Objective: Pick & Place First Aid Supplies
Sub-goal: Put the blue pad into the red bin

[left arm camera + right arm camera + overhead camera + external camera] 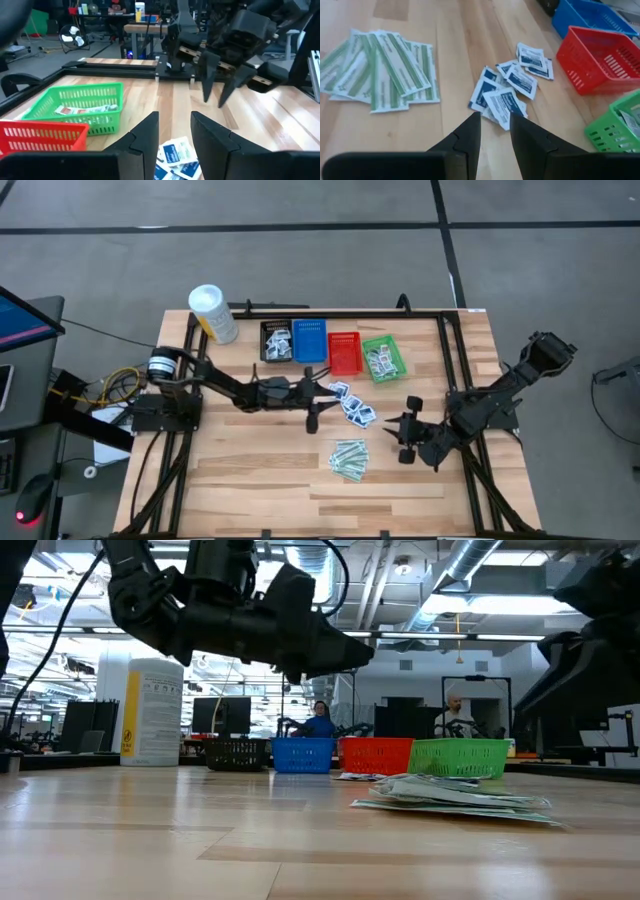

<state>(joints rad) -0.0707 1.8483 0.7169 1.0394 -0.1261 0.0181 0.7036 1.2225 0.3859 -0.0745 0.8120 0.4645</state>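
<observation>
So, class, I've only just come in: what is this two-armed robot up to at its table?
It is sorting first aid supplies into a row of small baskets. The left gripper hovers, fingers apart and empty, beside the blue-print packets. The right gripper waits nearby, also holding nothing, next to the green-striped strips. The black basket and green basket already hold packets; the red basket and blue basket look empty.
</observation>
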